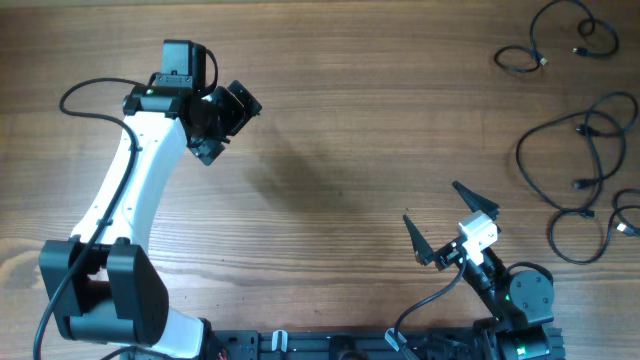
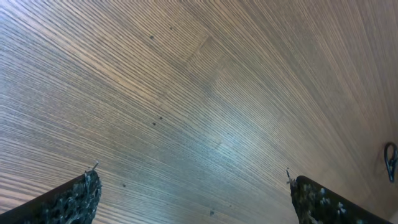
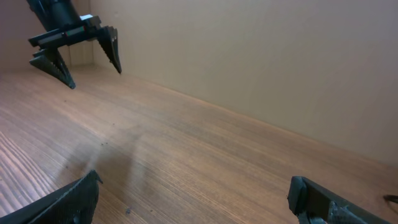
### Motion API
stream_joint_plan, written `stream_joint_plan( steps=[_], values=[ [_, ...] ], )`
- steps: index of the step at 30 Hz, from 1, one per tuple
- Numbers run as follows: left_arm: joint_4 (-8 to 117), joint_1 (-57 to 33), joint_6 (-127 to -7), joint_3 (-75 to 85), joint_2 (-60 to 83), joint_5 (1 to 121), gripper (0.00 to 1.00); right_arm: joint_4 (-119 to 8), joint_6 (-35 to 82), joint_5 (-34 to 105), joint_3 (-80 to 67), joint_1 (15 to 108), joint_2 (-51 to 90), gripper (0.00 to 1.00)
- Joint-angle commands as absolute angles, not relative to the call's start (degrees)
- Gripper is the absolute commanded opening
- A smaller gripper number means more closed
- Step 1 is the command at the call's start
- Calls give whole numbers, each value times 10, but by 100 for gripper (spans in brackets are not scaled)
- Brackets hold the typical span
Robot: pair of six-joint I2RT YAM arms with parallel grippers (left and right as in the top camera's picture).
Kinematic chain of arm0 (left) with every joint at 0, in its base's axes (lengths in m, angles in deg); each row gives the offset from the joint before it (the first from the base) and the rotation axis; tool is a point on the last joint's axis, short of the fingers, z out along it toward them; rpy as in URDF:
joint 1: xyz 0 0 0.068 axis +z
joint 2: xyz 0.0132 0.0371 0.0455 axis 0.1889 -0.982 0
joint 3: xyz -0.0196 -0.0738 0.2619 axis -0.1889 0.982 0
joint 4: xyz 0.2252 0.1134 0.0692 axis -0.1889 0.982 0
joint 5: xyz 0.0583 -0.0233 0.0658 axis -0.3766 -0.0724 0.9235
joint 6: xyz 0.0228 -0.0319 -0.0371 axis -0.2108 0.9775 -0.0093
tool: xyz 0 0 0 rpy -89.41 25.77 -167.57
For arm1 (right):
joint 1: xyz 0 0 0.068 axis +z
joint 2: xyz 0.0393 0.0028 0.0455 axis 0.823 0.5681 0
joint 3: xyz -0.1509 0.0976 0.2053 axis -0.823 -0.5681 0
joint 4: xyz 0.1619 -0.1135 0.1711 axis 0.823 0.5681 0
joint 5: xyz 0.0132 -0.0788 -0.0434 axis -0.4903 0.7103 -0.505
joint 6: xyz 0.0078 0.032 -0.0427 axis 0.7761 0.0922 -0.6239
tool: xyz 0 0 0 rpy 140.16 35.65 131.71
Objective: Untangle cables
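Note:
Thin black cables lie at the table's right edge in the overhead view: a small looped one (image 1: 560,35) at the top right and a larger tangle of loops (image 1: 585,160) below it. My left gripper (image 1: 228,118) is open and empty over bare wood at the upper left, far from the cables; its fingertips frame the left wrist view (image 2: 193,186), where a bit of cable (image 2: 390,162) shows at the right edge. My right gripper (image 1: 445,222) is open and empty near the front, left of the tangle; the right wrist view (image 3: 193,193) shows only wood between its fingers.
The wooden table (image 1: 340,130) fills the overhead view. The left arm's white body (image 1: 130,200) crosses the left side. The left gripper also shows in the right wrist view (image 3: 74,43) at the top left. A plain wall (image 3: 280,68) stands behind the table.

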State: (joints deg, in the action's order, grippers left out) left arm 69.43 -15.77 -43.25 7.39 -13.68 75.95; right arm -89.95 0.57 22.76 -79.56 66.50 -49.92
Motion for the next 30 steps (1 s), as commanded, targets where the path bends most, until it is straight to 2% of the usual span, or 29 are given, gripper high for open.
stream_joint_plan(
  steps=[1,6,13,23,30],
  values=[
    [694,-159,-444,73,-142,798,100,-902,5,231,-797,667,-508,100],
    [701,-160,-467,73,-112,827,100,-902,5,231,-797,667,-508,100],
    [594,-183,-669,103,25,827,100,-902,5,231,-797,667,-508,100],
    [317,-163,-727,429,289,827,100,-902,5,231,-797,667,-508,100],
    [232,-126,-727,616,481,827,100,-902,5,231,-797,667,-508,100]
  ],
)
